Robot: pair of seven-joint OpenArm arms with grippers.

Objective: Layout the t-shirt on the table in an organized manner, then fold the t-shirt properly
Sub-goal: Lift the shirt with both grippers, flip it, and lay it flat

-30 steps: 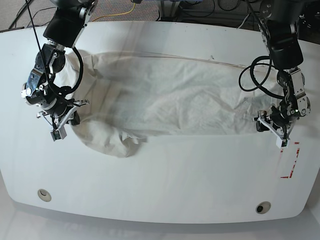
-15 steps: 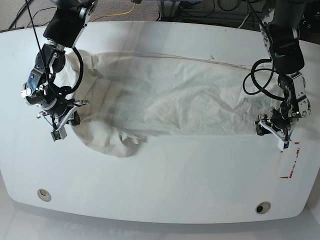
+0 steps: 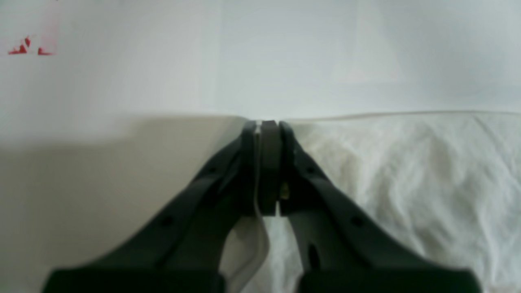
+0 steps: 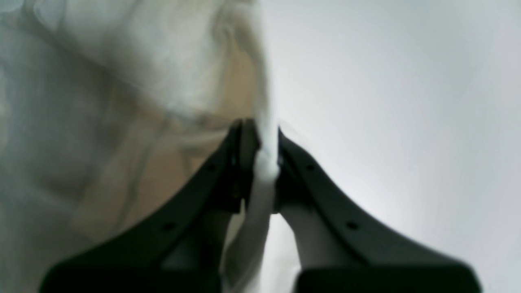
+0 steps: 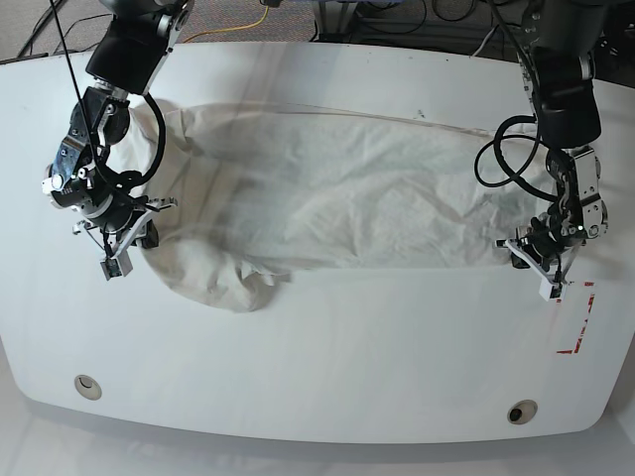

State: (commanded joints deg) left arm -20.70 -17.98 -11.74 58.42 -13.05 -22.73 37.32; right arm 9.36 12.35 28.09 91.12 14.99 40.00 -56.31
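Pinching opposite edges of the t-shirt point(image 5: 327, 203), left gripper point(image 5: 541, 260) and right gripper point(image 5: 124, 238) both clamped on cloth, it's mid-layout on the table point(image 5: 327, 367); next, I'd judge, pull apart to flatten.

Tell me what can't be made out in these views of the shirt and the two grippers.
- The t-shirt: its printed side can't be seen from the base view; only plain white cloth faces up.
- Left gripper: in its wrist view, the fingers hide how much hem is pinched.
- Right gripper: its wrist view is blurred, so the cloth part can't be identified.
- The table: base view's edges crop its corners.
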